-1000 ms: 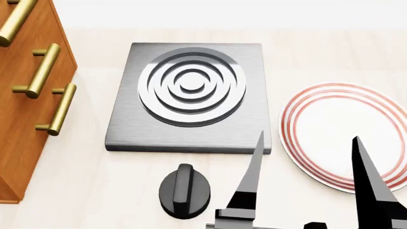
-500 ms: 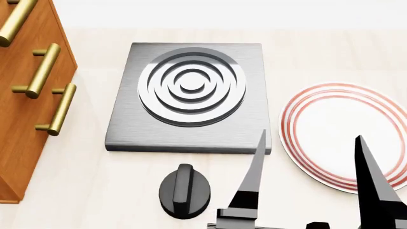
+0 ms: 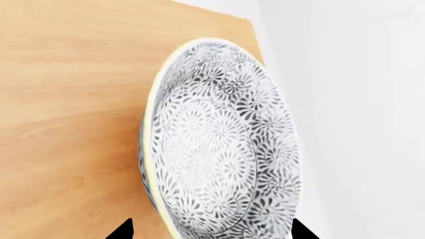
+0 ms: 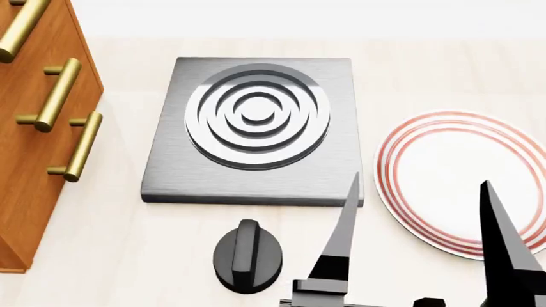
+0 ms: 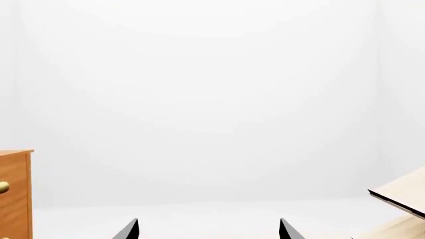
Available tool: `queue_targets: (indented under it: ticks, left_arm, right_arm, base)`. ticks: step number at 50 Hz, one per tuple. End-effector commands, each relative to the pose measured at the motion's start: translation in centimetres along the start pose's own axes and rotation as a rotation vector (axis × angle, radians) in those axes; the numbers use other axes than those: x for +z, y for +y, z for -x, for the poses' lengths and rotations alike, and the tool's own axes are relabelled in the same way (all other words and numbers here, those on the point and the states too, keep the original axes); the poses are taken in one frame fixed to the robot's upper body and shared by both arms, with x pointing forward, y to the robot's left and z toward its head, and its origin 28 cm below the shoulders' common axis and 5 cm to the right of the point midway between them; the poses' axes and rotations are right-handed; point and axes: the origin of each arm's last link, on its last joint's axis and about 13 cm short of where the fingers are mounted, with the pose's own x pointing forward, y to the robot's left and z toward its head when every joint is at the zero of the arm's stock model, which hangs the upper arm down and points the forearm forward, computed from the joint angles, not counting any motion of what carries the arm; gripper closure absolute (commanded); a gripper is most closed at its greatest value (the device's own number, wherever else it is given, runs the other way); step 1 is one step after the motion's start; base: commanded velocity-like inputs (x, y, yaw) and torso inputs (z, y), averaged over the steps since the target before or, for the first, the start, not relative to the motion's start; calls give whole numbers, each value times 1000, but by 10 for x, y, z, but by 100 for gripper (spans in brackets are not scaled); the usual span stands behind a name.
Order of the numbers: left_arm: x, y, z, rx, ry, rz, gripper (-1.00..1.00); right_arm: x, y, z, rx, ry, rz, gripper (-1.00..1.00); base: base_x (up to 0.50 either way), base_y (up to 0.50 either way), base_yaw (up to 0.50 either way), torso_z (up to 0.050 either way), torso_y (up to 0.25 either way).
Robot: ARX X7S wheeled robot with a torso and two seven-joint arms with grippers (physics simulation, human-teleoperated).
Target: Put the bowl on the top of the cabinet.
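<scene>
In the left wrist view the bowl [image 3: 219,149], white with a fine grey floral pattern, lies on the orange-brown top of the cabinet [image 3: 66,99], near its edge. My left gripper [image 3: 212,230] is open. Its two dark fingertips [image 3: 125,230] stand wide apart on either side of the bowl's near rim. In the head view the bowl and left gripper are out of sight. The cabinet front [image 4: 34,160] with its brass handles is at the left. My right gripper [image 4: 418,180] is open and empty, high over the counter. It holds nothing in the right wrist view [image 5: 208,228] either.
A grey burner plate with concentric rings [image 4: 256,128] sits mid-counter, with a black knob [image 4: 247,256] in front of it. A flat red-ringed white plate [image 4: 452,173] lies at the right. The right wrist view shows the cabinet's edge [image 5: 13,194] and a pale wooden board [image 5: 405,191].
In the head view my right gripper's fingers have shifted slightly to the right. Nothing else on the counter has moved.
</scene>
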Motion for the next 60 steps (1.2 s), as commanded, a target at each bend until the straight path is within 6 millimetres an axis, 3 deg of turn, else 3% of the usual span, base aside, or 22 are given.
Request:
queue_targets:
  ticks: [1, 21, 47, 60]
  left_arm:
    - [2, -1, 25, -138, 30, 46, -100]
    - [-15, 24, 54, -287, 8, -51, -100]
    - [-61, 90, 34, -391, -173, -419, -100]
    - [-76, 123, 42, -449, -207, -530, -100]
  right_arm:
    - [2, -2, -3, -6, -32, -2, -100]
    - [4, -2, -2, -9, -35, -3, -100]
    - [4, -1, -3, -6, -34, -2, -100]
    - [5, -2, -3, -7, -40, -1, -100]
  base:
    - [0, 0, 0, 0, 0]
    - [0, 0, 0, 0, 0]
    - [0, 0, 0, 0, 0]
    - [0, 0, 0, 0, 0]
